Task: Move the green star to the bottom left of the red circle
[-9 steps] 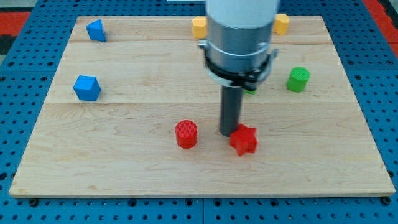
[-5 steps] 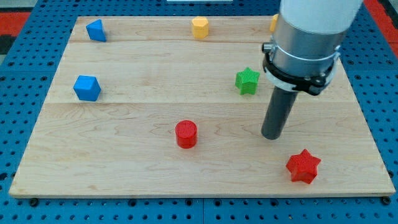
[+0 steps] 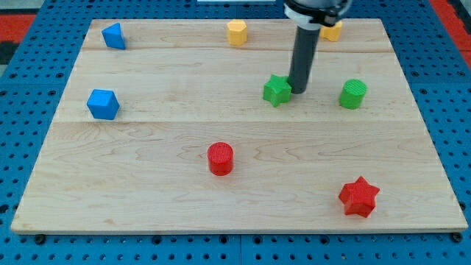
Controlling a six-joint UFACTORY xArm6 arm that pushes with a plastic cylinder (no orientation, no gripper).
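The green star [image 3: 277,90] lies in the upper half of the board [image 3: 147,199], right of centre, nearer the top edge than the bottom edge. My tip [image 3: 298,92] stands at its right side, touching or all but touching the star's right point; the exact contact cannot be settled from this view. The rod is a plain bar with nothing to spread or pinch; it holds nothing and bears sideways on the block at most.

The red circle [image 3: 220,158] lies below and to the left of the star, toward the bottom edge, well apart from it. The required spot, off the circle's bottom-left, lies further still toward the bottom-left corner. In my judgement the star must therefore travel down and left, while the tip presently sits to its right, not above it. A push from here would drive the star mainly toward the left edge; a downward share calls for the tip to work round to the star's upper-right.

Outlying items: a green cylinder [image 3: 352,93] to the right of the tip, clear of it; a red star [image 3: 359,196] near the bottom-right corner; two yellow blocks [image 3: 236,32] [image 3: 332,31] along the top edge; two blue blocks [image 3: 112,35] [image 3: 102,104] toward the left edge. The path toward the goal appears unobstructed apart from the red circle itself.
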